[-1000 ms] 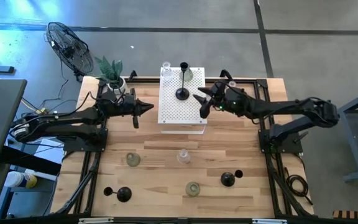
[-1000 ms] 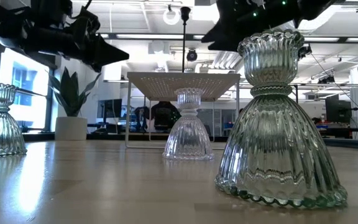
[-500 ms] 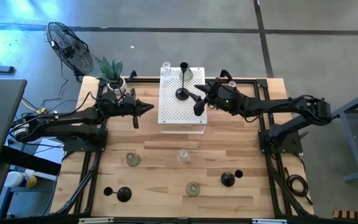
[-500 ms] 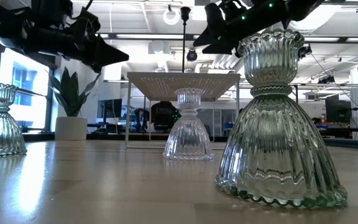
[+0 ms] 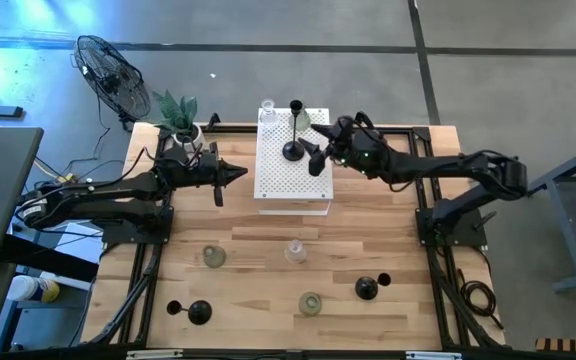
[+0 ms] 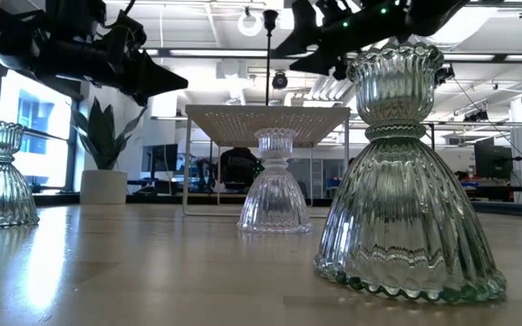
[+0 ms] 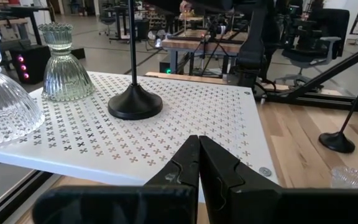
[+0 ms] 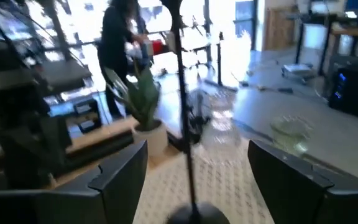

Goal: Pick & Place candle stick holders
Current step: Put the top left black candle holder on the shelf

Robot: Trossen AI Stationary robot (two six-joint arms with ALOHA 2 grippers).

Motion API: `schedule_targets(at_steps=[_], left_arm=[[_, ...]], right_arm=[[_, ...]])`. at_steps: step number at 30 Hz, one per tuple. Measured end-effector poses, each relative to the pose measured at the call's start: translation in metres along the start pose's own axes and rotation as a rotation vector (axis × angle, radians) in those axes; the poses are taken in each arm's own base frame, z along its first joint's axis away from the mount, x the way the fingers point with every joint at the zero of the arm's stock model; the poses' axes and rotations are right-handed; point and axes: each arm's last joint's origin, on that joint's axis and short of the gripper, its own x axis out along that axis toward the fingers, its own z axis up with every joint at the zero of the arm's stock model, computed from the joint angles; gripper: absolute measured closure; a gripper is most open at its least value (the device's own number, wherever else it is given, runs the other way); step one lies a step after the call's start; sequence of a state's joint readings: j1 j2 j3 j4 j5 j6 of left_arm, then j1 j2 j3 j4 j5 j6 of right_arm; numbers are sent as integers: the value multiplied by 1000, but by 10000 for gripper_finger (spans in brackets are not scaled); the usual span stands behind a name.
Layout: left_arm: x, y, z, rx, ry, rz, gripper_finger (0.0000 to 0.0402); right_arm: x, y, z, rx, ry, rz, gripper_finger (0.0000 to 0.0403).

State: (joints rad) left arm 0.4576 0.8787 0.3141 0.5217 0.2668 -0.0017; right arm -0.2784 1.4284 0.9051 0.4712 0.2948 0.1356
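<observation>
Reaching: right gripper point(image 5: 314, 153), fingers spread wide, closes in on the black holder point(image 5: 294, 150) standing near the middle of the box's point(image 5: 278, 185) top.
Next: straddle its thin stem, then pinch.
Left gripper point(image 5: 236, 173): shut, empty, beside the box's left edge.

A wooden counter point(image 5: 268, 290) stands on a grey concrete floor point(image 5: 488, 80) crossed by dark seam lines. A black standing fan point(image 5: 108, 75) sits beside the counter's far left corner. Across the room, bright windows point(image 6: 30, 122), ceiling strip lights point(image 6: 216, 52) and desks with monitors point(image 6: 492, 161) are visible.
</observation>
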Motion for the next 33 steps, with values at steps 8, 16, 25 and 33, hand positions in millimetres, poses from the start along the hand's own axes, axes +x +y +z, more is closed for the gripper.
schedule_targets(at_steps=[8,16,25,33], left_arm=[[0,0,0,4,0,0,401],[0,0,0,5,0,-1,401],[0,0,0,3,7,-1,401],[0,0,0,3,7,-5,401]], right_arm=[[23,-1,-2,-44,-68,12,134],[44,6,18,-113,-80,23,143],[46,13,21,-114,-78,40,288],[37,15,30,-111,-101,11,388]])
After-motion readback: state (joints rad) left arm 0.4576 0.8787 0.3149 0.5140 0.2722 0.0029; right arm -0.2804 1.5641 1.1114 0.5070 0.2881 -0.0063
